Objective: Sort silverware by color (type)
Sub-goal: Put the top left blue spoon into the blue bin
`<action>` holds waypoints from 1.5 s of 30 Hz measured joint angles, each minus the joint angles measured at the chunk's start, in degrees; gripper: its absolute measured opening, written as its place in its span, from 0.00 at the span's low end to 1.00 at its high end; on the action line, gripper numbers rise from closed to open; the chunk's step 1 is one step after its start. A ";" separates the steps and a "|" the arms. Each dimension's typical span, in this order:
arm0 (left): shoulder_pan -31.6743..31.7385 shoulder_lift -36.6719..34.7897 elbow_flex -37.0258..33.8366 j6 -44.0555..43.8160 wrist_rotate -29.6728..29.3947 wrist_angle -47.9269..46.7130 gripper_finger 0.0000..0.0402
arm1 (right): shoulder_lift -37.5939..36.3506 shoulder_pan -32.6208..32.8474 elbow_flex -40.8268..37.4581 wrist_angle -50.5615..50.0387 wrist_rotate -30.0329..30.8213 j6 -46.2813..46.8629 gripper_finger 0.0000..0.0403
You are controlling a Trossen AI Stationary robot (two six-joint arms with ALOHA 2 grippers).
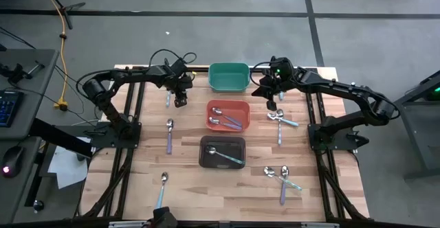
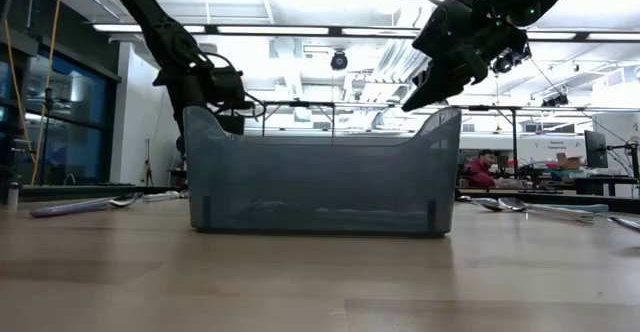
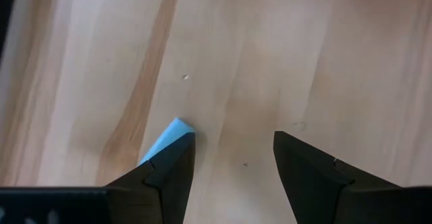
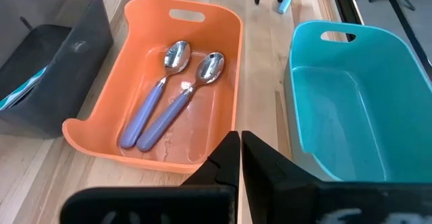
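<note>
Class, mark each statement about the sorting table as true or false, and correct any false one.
1. The orange bin holds two spoons with lavender handles. True.
2. The teal-green bin holds three spoons. False: it is empty.
3. The left gripper is open above the wood, beside a light blue handle tip. True.
4. The right gripper is wide open. False: its fingers are shut together, holding nothing.
5. The black bin is empty. False: one spoon lies in it.
</note>
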 joint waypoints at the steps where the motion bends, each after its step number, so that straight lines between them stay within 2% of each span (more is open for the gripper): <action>1: 0.00 0.45 0.00 0.32 -0.07 0.17 0.48 | 0.00 0.00 0.00 0.18 -0.08 0.00 0.00; 12: -0.20 2.86 0.27 1.33 -4.00 0.97 0.48 | 0.02 0.00 0.00 0.40 -2.26 0.00 0.00; 17: 0.14 2.60 4.78 2.57 -6.08 -1.95 0.48 | 0.02 0.00 0.00 0.42 -2.26 0.00 0.00; 26: 4.55 6.75 7.91 5.56 -3.86 -2.93 0.48 | 0.02 0.00 0.00 0.40 -2.26 -0.03 0.00; 32: 4.76 10.26 8.23 7.70 -3.52 -3.59 0.47 | 0.02 0.00 0.00 0.40 -2.26 -0.20 0.00; 36: 4.31 10.36 8.15 9.34 -5.58 -3.96 0.40 | 0.02 0.00 0.00 0.42 -2.26 -0.22 0.00; 45: 3.87 10.40 8.10 14.73 -5.97 -4.63 0.11 | 0.04 0.02 0.00 1.65 -2.26 -0.44 0.00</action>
